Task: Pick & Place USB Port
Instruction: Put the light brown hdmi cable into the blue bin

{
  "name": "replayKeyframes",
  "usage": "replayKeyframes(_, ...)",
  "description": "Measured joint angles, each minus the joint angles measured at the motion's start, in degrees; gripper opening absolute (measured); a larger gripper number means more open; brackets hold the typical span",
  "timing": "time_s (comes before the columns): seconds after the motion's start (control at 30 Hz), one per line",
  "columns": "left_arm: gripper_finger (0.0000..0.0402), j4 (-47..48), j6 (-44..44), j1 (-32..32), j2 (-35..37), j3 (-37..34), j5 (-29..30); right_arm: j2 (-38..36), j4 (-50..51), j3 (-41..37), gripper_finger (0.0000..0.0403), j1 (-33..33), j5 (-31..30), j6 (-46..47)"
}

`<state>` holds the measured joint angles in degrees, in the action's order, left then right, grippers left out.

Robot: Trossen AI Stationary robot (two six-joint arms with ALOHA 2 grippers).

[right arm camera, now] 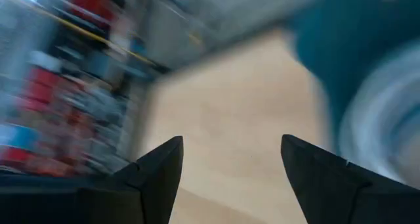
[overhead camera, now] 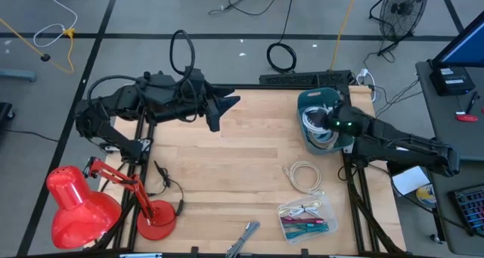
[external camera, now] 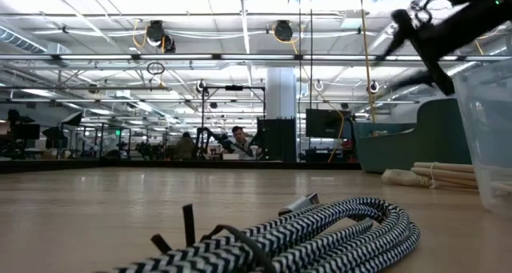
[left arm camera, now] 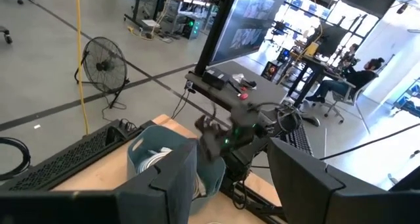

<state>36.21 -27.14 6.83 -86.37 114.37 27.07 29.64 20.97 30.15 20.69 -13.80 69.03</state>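
My right gripper (overhead camera: 324, 122) hangs over the teal bin (overhead camera: 311, 101) of coiled cables, jaws spread and empty. My left gripper (overhead camera: 219, 107) waits mid-air at the table's (overhead camera: 227, 167) far edge, jaws parted, holding nothing.

Wooden table (overhead camera: 242, 160) w/ teal bin (overhead camera: 321, 122) at far right, coiled white cable (overhead camera: 304, 175) mid-right, clear box of cables (overhead camera: 307, 216) near front, red desk lamp (overhead camera: 94, 201) front left, black-white braided cable (external camera: 320, 233).

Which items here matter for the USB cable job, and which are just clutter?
Job:
teal bin with coiled white cables
right pincer, open, over that bin
loose white cable
black-white braided cable
clear box of cables

Clutter:
red lamp
floor fan
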Motion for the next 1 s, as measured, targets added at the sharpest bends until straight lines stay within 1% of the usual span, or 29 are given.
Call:
replayKeyframes(0.07, 0.0191, 0.0, 0.0, 0.0, 0.0, 0.0, 0.0, -0.3, -8.5, 0.0, 0.0251, 0.1, -1.5, -0.8)
replayKeyframes(0.13, 0.0191, 0.0, -0.4, 0.0, 0.0, 0.0, 0.0, 0.0, -17.7, 0.0, 0.0251, 0.7, -1.1, -2.4)
replayKeyframes(0.17, 0.0191, 0.0, -0.4, 0.0, 0.0, 0.0, 0.0, 0.3, -22.5, 0.0, 0.0251, 1.0, -0.3, -3.1)
replayKeyframes(0.23, 0.0191, 0.0, -0.4, 0.0, 0.0, 0.0, 0.0, 1.2, -31.5, 0.1, 0.0251, 1.7, 3.3, -3.9)
replayKeyframes(0.3, 0.0191, 0.0, -0.4, 0.0, 0.0, 0.0, 0.0, 2.3, -39.9, 0.1, 0.0251, 2.3, 9.1, -4.0)
replayKeyframes(0.37, 0.0191, 0.0, -0.3, -0.1, 0.0, 0.0, 0.0, 3.8, -47.5, 0.1, 0.0251, 2.7, 17.6, -3.3)
replayKeyframes(0.47, 0.0191, 0.1, -0.3, -0.5, 0.0, 0.0, 0.0, 5.5, -55.1, 0.1, 0.0251, 2.5, 30.7, 1.1)
replayKeyframes(0.53, 0.0191, 0.3, -0.3, -0.8, 0.0, 0.0, 0.0, 6.1, -57.7, 0.1, 0.0251, 1.4, 37.9, 3.7)
replayKeyframes(0.57, 0.0191, 0.4, -0.2, -0.9, 0.0, 0.0, 0.0, 6.1, -58.3, 0.1, 0.0251, 0.4, 40.3, 4.7)
replayKeyframes(0.63, 0.0191, 0.9, -0.2, -1.2, 0.0, 0.0, -0.1, 6.0, -59.1, 0.1, 0.0251, -2.1, 43.1, 6.1)
replayKeyframes(0.83, 0.0191, 3.3, -1.8, -1.8, 0.0, 0.0, -1.5, 5.5, -60.6, 0.1, 0.0251, -11.2, 44.2, 6.7)
replayKeyframes(1.0, 0.0191, 5.1, -3.0, -2.0, 0.0, 0.0, -1.5, 5.4, -60.6, 0.1, 0.0251, -20.5, 44.3, 7.8)
